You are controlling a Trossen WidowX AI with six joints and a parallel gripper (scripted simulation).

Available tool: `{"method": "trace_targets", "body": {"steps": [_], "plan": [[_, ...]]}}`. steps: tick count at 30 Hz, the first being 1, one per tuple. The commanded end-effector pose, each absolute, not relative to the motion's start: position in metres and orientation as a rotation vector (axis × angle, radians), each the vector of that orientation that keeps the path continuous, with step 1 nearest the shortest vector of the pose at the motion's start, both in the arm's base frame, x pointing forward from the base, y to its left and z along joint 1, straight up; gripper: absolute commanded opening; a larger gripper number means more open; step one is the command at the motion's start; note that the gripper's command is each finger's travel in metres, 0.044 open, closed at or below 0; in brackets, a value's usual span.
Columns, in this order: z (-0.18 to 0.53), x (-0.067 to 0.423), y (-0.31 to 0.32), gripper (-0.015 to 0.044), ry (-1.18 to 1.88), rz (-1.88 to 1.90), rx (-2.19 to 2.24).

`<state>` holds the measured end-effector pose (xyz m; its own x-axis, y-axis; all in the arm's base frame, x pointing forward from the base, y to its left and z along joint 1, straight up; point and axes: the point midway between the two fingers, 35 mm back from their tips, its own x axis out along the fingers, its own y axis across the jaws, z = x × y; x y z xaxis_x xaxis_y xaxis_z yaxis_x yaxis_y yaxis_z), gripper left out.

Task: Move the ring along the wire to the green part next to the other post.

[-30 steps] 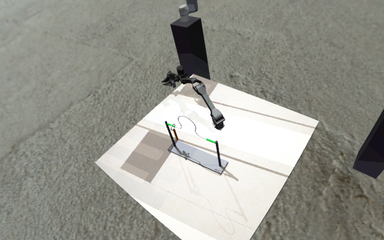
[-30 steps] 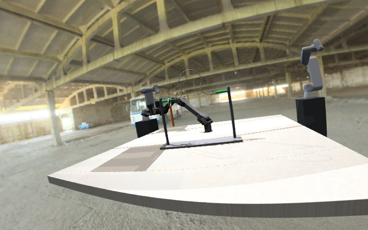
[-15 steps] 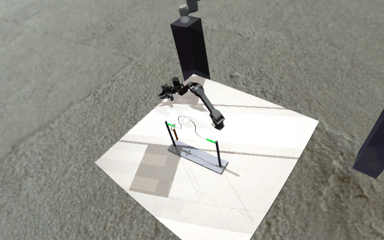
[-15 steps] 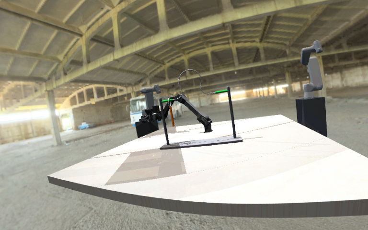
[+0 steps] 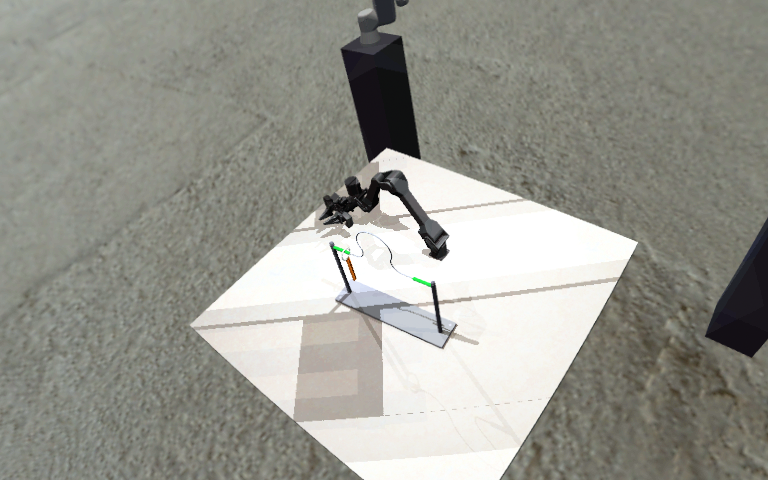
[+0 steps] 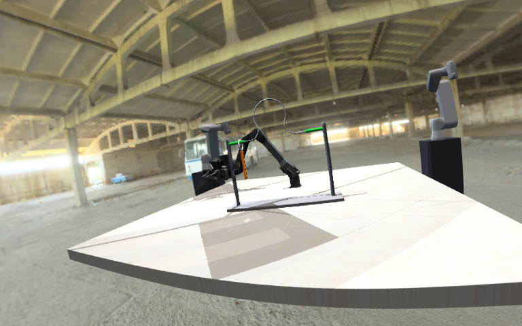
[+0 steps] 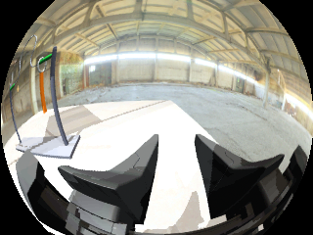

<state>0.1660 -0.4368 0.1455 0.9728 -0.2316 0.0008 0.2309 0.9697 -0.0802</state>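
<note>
Gripper (image 5: 337, 217) partly closed, gripping nothing, well apart from handle (image 5: 351, 268). Ring (image 5: 346, 252) hanging on green wire (image 5: 341, 248) beside post (image 5: 339, 267).

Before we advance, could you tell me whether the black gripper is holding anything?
No: the black parallel-jaw gripper stands partly open on nothing, away from the orange handle.

The table top (image 6: 385, 230) looked like pale, smooth wood with a grained edge. The arm (image 5: 416, 212) and its gripper (image 7: 176, 176) appeared matt black plastic. The floor (image 5: 113, 169) around was rough grey concrete.
</note>
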Motion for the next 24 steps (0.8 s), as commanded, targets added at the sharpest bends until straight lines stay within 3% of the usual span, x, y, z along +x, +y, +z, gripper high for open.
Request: {"method": "trace_targets", "body": {"steps": [1,24], "plan": [[0.138,0.182,-0.409,0.0160,0.013,-0.203,-0.104],[0.097,0.230,-0.206,0.0160,0.039,0.012,-0.205]]}}
